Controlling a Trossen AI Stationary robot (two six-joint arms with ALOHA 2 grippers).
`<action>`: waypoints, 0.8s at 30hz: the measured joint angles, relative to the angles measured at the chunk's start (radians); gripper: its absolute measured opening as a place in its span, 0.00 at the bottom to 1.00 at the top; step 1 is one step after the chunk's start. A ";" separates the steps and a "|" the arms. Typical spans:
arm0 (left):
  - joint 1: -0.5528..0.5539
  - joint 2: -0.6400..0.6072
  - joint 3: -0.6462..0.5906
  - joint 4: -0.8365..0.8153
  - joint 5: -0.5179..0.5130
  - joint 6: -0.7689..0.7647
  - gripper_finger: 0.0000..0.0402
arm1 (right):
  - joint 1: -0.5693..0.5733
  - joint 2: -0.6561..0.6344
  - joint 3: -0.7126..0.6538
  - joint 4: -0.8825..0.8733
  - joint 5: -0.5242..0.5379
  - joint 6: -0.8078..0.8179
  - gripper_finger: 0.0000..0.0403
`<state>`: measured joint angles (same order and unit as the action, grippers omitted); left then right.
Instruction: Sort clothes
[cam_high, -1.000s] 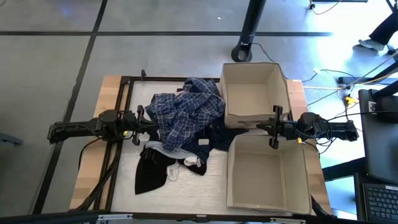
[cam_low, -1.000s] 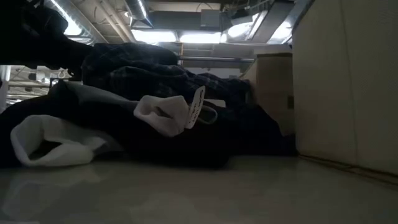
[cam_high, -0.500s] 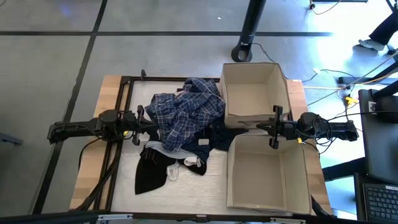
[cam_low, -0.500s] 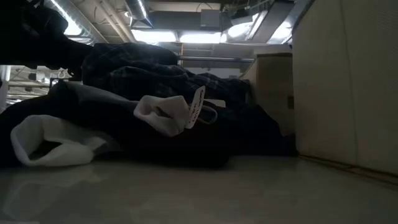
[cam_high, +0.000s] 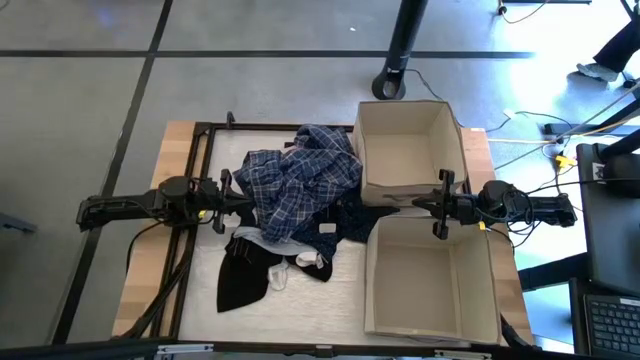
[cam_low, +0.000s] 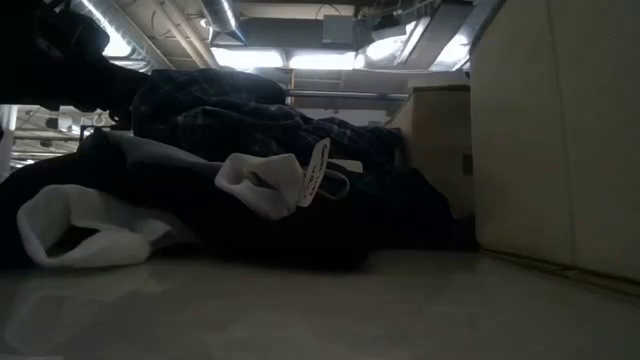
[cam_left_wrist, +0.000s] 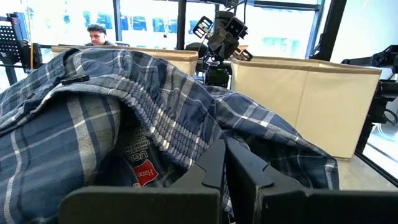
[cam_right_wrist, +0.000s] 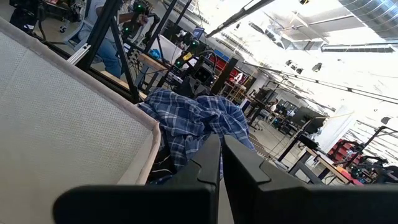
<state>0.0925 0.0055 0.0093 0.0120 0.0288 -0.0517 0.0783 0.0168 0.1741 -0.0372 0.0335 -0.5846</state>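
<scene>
Evidently nothing is sorted yet: the clothes lie heaped on the bench between the arms, beside two empty boxes, while the left pincer and right pincer wait with fingers together, holding nothing.

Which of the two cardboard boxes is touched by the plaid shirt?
The far box, the one at the table's back edge. The plaid shirt lies against its left wall; the near box touches only dark fabric.

Two dark, cable-trailing jointed arms
</scene>
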 joint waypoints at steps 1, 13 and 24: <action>0.000 0.000 0.000 0.000 0.000 0.000 0.01 | 0.000 0.000 0.000 0.000 0.000 0.000 0.05; 0.000 0.000 0.000 0.000 0.000 0.000 0.01 | 0.000 0.000 0.000 0.000 0.000 0.000 0.05; 0.000 0.000 0.000 0.112 -0.010 0.015 0.01 | 0.000 0.000 0.000 0.047 0.027 0.008 0.05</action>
<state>0.0925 0.0055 0.0090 0.1241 0.0185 -0.0372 0.0780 0.0170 0.1741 0.0096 0.0605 -0.5765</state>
